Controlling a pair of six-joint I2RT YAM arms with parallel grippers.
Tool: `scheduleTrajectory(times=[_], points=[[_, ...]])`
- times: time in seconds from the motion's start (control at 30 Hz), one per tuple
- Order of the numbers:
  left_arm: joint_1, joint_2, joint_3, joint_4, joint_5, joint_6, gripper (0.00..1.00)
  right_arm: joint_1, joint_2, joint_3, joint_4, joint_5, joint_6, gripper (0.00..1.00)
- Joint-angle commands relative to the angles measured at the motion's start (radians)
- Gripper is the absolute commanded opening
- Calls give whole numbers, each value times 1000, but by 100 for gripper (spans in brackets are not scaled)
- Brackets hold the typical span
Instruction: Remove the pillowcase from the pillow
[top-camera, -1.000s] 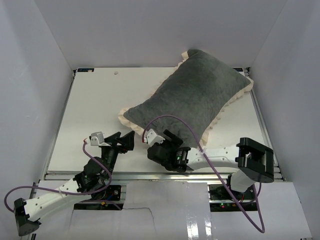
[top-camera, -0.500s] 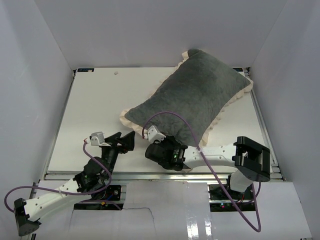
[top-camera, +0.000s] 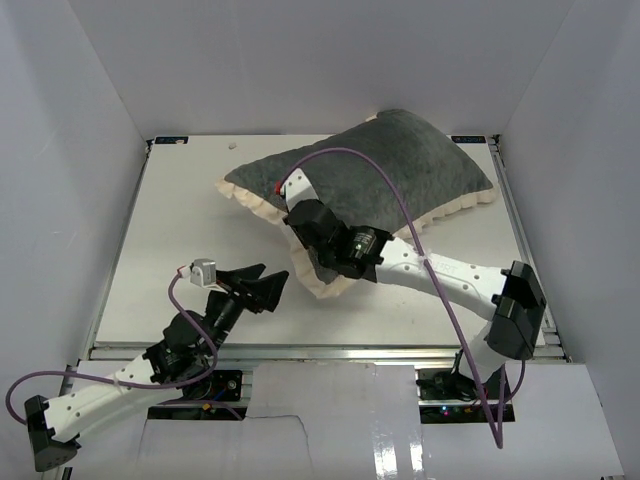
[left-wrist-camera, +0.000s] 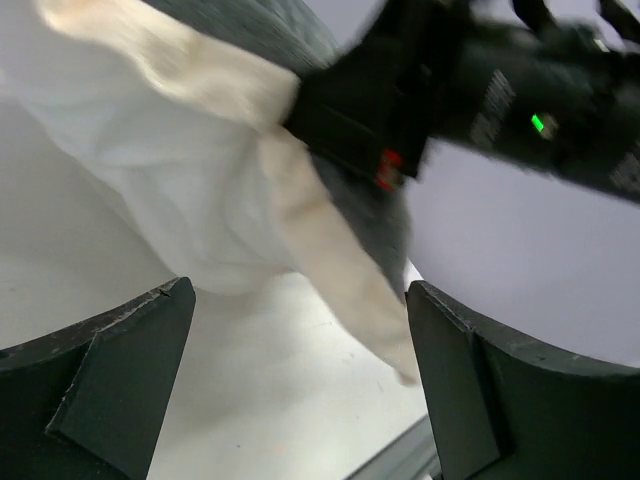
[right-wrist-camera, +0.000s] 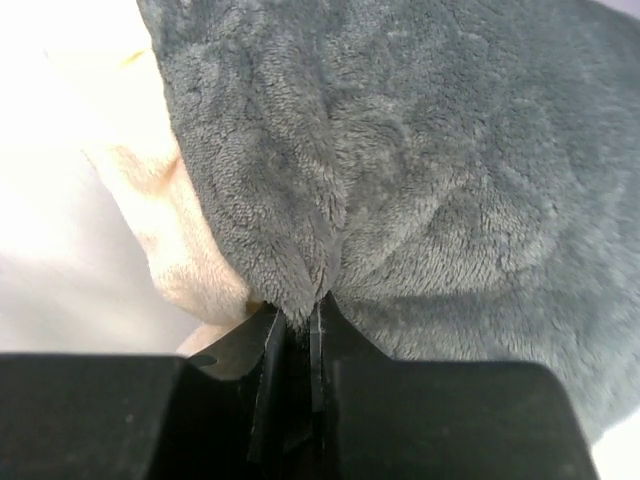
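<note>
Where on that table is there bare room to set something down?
The left half of the table is bare, between the left wall and the pillowcase. Crowded: the far right, under the pillowcase, and the middle, where the right gripper pinches it and the left gripper is open.

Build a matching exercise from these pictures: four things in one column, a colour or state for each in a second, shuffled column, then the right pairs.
Column one:
1. left gripper
2. right gripper
3. frill
4. cable

Column two:
A. purple
B. shut on the grey plush of the pillowcase
C. open, holding nothing
D. cream

Pairs: 1-C, 2-B, 3-D, 4-A
</note>
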Motion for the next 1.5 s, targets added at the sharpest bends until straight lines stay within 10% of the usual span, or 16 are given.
scheduleTrajectory(times=[0.0, 0.2, 0.57, 1.03, 1.47], points=[[-2, 41, 31, 5, 152, -46, 98, -80, 58, 99, 103, -224, 119, 8], [0, 214, 71, 18, 139, -70, 98, -93, 73, 102, 241, -349, 156, 11], [0, 498, 112, 99, 27, -150, 98, -162, -91, -23, 236, -375, 192, 97], [0, 512, 151, -235, -13, -307, 98, -741, -433, -471, 265, -420, 366, 91], [1, 760, 102, -52, 79, -388, 98, -1050, -301, -701, 611, -650, 530, 91]])
